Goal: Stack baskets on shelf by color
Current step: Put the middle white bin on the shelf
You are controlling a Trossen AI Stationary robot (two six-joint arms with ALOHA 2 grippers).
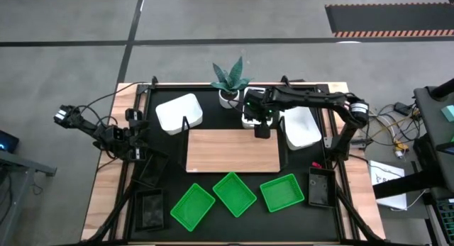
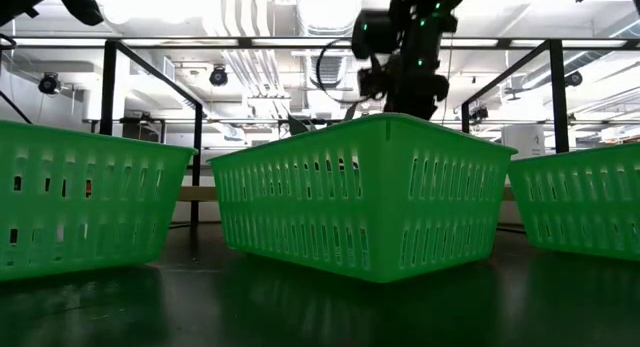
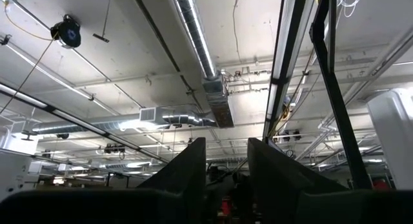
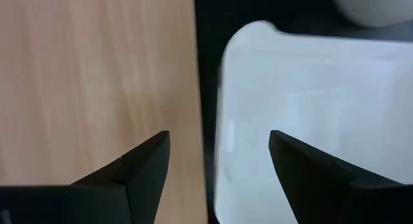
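From above, the right gripper [image 1: 262,130] hangs jaws apart at the far right corner of the bare shelf [image 1: 232,151] beside a white basket [image 1: 300,127], three green baskets [image 1: 235,193] lying nearer; its wrist view confirms spread jaws, while the left gripper's [image 1: 139,148] jaws stand slightly parted at the desk's left.

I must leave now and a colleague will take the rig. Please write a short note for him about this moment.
Right gripper: open, holding nothing, over the back right edge of the shelf, beside a small white basket.
Left gripper: waiting at the table's left side.
White baskets and sit behind the shelf, three green baskets in front, black baskets at the sides.
Done: nothing is on the shelf.
Left: all stacking.
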